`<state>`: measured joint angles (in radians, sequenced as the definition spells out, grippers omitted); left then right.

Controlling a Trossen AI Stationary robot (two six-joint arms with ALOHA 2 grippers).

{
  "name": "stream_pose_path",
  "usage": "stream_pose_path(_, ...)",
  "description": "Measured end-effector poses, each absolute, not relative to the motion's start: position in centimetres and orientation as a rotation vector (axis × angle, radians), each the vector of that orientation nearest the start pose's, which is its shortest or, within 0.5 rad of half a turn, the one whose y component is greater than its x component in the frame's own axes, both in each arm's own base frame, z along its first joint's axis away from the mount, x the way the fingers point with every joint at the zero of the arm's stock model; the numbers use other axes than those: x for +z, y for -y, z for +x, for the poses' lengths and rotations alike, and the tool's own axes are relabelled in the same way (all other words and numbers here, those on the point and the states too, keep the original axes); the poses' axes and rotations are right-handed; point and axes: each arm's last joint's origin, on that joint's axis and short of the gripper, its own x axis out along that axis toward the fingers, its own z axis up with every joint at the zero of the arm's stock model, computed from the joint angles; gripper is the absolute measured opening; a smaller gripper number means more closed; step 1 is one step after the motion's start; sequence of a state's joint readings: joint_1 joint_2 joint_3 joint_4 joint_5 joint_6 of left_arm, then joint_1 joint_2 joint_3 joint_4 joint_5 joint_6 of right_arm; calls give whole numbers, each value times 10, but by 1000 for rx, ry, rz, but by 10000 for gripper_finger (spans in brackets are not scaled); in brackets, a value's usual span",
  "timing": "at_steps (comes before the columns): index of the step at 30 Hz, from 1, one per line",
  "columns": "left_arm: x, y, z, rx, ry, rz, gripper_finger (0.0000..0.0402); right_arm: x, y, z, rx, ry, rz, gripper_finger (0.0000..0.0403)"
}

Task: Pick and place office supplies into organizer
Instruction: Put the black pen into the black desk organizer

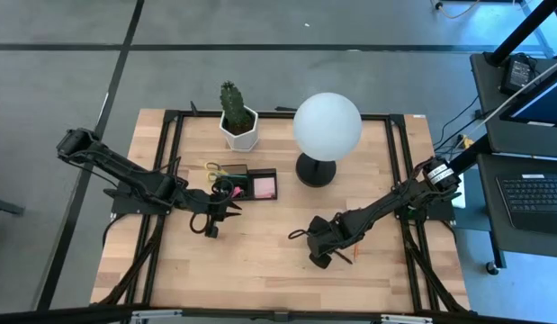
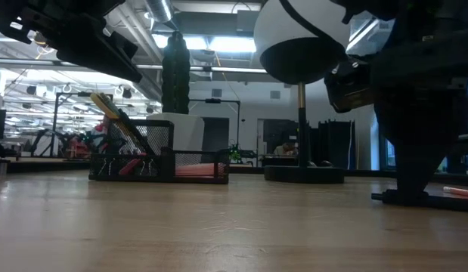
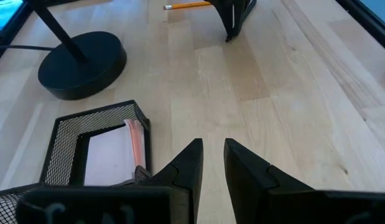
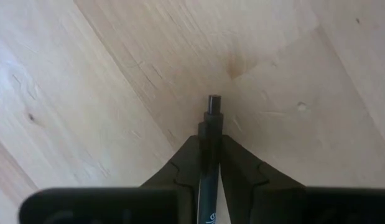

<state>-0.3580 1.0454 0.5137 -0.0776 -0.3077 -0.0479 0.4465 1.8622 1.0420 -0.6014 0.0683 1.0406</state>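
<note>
We start at the right gripper (image 4: 209, 146), whose jaws are clenched on a black pen (image 4: 211, 121). The pen is a slim dark cylinder with a stepped, flat-ended tip that projects just past the fingertips, directly above bare wood. From overhead, this gripper (image 1: 321, 256) sits at the near right of the table (image 1: 260, 261), well apart from the organizer. An orange pencil (image 1: 358, 244) lies on the wood just beside it, on its right.

The left gripper (image 3: 212, 155) holds nothing; its two dark fingers stand slightly parted, with only tabletop visible between them. Overhead, it (image 1: 212, 229) hovers just near of the organizer (image 1: 245, 184), at the left centre of the table.

The organizer is a low black mesh tray with compartments. Its right compartment contains a square pink sticky-note pad (image 1: 264, 186). Its left part holds yellow-handled scissors (image 1: 217, 168), which in the low view (image 2: 116, 117) lean at a tilt above the mesh wall (other small items lie low in the tray, but we cannot identify them).

Behind the organizer, at the far edge, a cactus (image 1: 231, 103) stands in a white hexagonal pot. To its right stands a white globe lamp (image 1: 327, 126) on a round black base.
</note>
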Motion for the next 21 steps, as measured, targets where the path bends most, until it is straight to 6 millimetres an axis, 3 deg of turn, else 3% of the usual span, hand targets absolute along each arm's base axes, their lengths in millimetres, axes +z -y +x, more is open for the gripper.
stream_pose_path(21, 205, 64, 197, -35, -577, 152, 61, 128, -137, 294, -400, -1388, 426, 47)
